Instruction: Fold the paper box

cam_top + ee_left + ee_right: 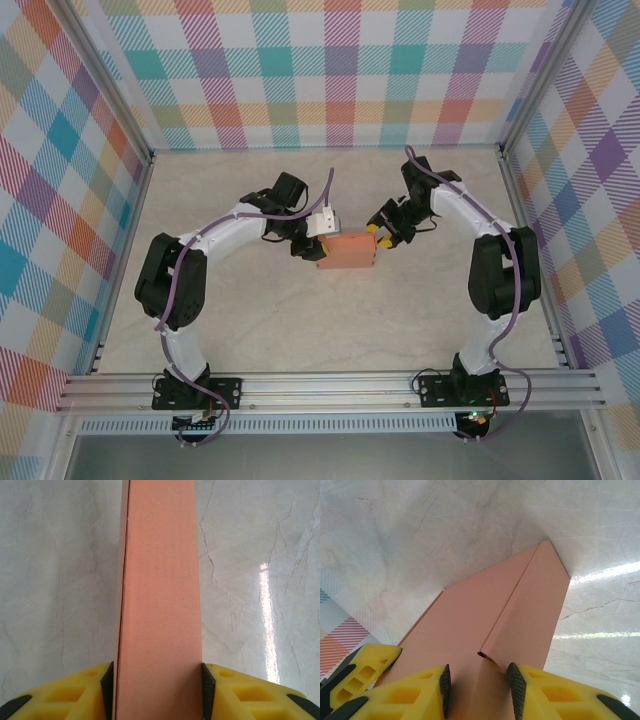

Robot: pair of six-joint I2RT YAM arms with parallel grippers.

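Against the pale marbled surface [250, 330] there is one thing to see, and both arms bend in toward it. The left arm [215, 240] comes from the left of the top view and the right arm [470, 215] from the right. They meet at the box [347, 252], a small salmon-orange block just above the middle of that frame. I cannot tell whether it rests on the surface or is held just off it. It already looks like a closed, flat rectangle, so I take this for the late stage, with the last edge being closed up. The left jaws are clamped on it: in the left wrist view the box [160, 580] runs up the middle and a dark pad [107, 685] presses each side. The right jaws are still part open around the other end, with card [485, 615] filling the gap between the pads [516, 690] at the bottom of the right wrist view. Just above them a small slit [482, 655] gapes where a crease ends, so that end seems not quite seated. The next move, I would say, calls for the left side to hold firm while the right presses that crease flat, gently, since card this thin would buckle easily.
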